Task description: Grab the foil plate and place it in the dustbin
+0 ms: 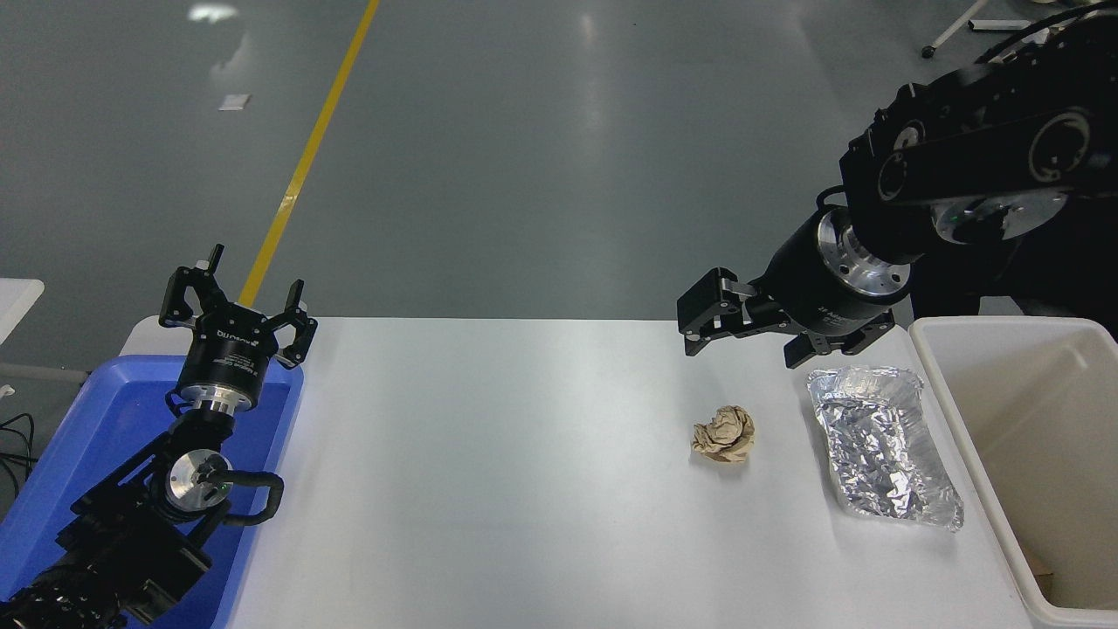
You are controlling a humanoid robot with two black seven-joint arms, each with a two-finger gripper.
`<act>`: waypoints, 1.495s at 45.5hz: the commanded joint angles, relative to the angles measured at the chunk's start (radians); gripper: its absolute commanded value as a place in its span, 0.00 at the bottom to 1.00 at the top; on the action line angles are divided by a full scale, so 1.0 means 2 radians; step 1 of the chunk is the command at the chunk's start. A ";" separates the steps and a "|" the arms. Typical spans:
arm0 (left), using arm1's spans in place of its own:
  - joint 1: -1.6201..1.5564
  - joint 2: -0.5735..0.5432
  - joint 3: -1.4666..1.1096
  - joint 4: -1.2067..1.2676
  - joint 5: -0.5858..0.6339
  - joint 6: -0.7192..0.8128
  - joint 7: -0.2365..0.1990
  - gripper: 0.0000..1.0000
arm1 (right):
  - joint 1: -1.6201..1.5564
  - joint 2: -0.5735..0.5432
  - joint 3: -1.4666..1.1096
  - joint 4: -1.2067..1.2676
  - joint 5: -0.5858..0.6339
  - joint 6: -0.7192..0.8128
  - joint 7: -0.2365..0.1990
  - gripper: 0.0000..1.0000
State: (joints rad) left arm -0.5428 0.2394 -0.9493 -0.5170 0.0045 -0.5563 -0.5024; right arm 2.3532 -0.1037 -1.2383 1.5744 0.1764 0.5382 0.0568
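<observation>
On the tabletop (524,489) the foil plate (882,445) lies just left of the dustbin (961,437). The paper ball (724,434) sits left of the plate (near, not touching).

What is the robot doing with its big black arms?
The right gripper is open and hangs in the air just past the far end of the foil plate, holding nothing. The plate lies flat on the white table, between a brown paper ball and the dustbin. The left gripper is parked, open, over the blue tray.
</observation>
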 commanded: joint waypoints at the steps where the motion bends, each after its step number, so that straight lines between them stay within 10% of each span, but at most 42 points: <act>1: 0.000 0.000 0.000 0.000 0.000 0.001 0.000 0.98 | -0.006 0.006 -0.011 -0.005 -0.002 0.000 0.000 1.00; 47: 0.000 0.000 0.001 0.000 0.000 0.000 0.000 0.98 | -0.119 -0.075 -0.044 -0.085 -0.004 -0.004 0.000 1.00; 68: 0.000 0.000 0.001 0.000 0.000 0.000 0.000 0.98 | -0.323 -0.105 -0.057 -0.209 -0.172 -0.154 0.001 1.00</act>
State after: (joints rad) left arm -0.5430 0.2394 -0.9479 -0.5169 0.0044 -0.5571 -0.5016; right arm 1.9072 -0.2831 -1.3453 1.2628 -0.0074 0.3884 0.0578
